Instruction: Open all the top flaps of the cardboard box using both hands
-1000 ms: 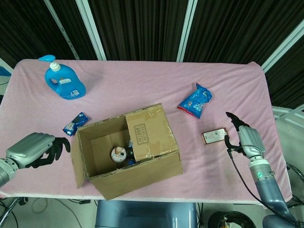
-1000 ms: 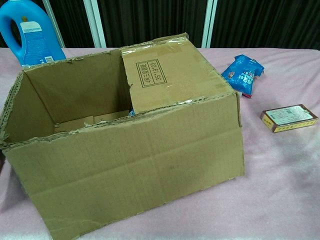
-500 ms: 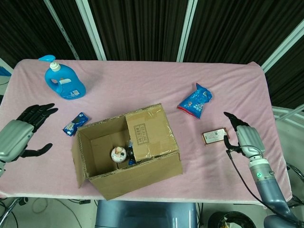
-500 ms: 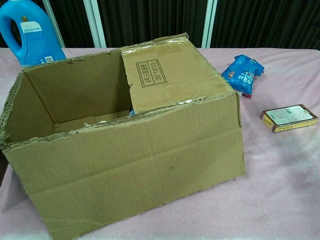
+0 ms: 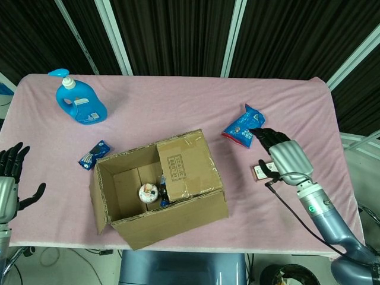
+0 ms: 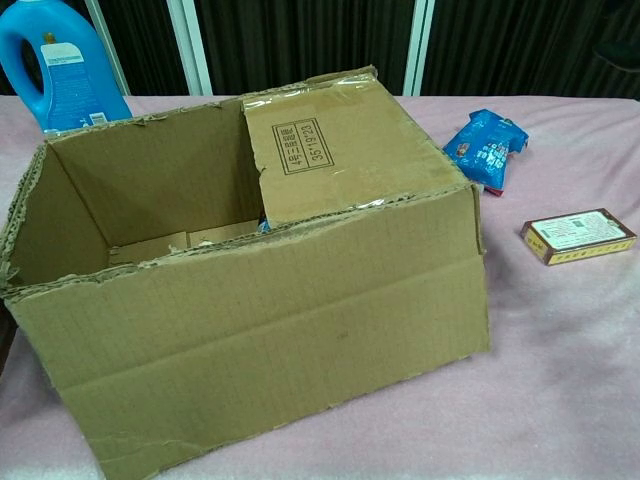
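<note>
Head view: the cardboard box (image 5: 159, 189) sits near the table's (image 5: 178, 113) front edge, one top flap (image 5: 185, 164) still folded over its right half. Left hand (image 5: 7, 183) hangs off the left edge, fingers spread, empty. Right hand (image 5: 284, 157), fingers apart, hovers over the small flat carton (image 6: 578, 235) toward the right edge.

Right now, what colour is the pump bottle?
Blue pump bottle with a white collar; head view shows it best.

Even, bright overhead light in both views; pink cloth-covered table (image 5: 178, 113) evenly lit, no glare. Brown cardboard box (image 6: 270, 300) interior shaded (contents dim). Soft short shadows under objects. Dark curtain backdrop nearly black. Focus sharp; slight edge bowing in the head view.
</note>
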